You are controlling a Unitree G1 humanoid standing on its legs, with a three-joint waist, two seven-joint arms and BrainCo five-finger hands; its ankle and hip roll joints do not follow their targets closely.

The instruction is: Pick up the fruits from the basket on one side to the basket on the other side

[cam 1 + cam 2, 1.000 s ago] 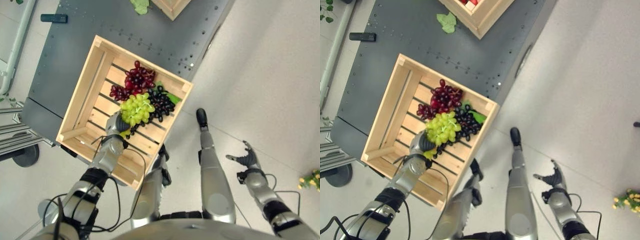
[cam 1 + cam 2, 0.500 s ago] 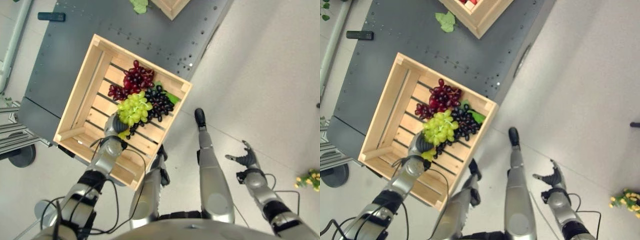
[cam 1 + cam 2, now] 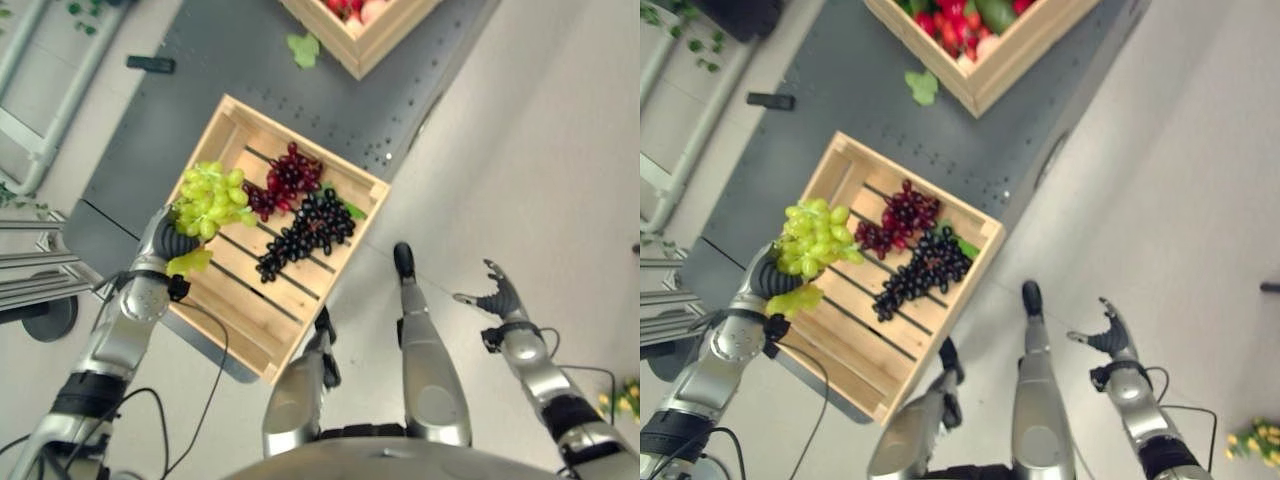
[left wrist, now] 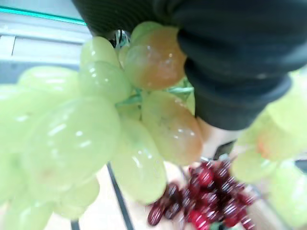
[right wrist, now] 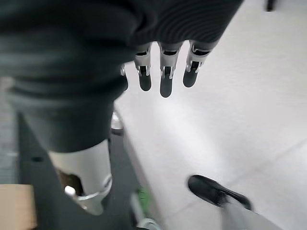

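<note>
Clearly lifted: green grapes (image 3: pixel 209 195) clutched in curled fingers of left hand (image 3: pixel 169 240), above near crate's (image 3: pixel 243 332) left edge, for carrying toward far crate (image 3: pixel 992 78). Red grapes (image 3: pixel 288 180) and black grapes (image 3: pixel 308 232) left inside. Right hand (image 3: pixel 497 299) idle over floor, fingers relaxed.

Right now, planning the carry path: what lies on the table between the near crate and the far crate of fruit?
In the right eye view, between the near crate and far crate lies bare grey table with one green leaf.
</note>
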